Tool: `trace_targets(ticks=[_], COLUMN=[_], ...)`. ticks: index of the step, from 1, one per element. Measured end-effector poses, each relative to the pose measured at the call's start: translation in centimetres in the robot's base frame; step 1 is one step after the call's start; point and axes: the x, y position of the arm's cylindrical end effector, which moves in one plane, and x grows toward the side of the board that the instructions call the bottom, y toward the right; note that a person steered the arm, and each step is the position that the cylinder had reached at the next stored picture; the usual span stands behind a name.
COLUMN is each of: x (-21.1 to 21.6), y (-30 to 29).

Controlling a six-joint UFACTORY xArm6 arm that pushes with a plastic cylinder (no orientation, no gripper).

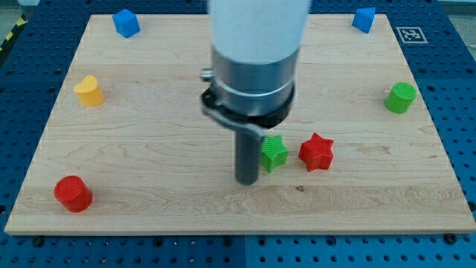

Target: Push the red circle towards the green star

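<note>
Far off toward the view's lower left of my tip (247, 181), the red circle (73, 193) is seen, while the green star (274, 152) is set just right of that rod end, with a red star (316, 152) beyond it; no pincer is fitted.

I see a pale wooden board (149, 149) with fine grain on a blue perforated table (461, 112). On it sit a red circle (73, 193), green star (274, 153), red star (316, 152), yellow heart-like block (88, 91), green cylinder (401, 97) and two blue blocks (126, 23) (364, 18). My tip (246, 181) is dark grey.
</note>
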Motion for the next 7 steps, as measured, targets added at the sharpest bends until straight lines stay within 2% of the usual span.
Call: trace_targets(ticks=[1,2,4,7], x=[3.9,5.3,5.4,3.2], y=[-4.8,-7.5,-22.8,-24.6])
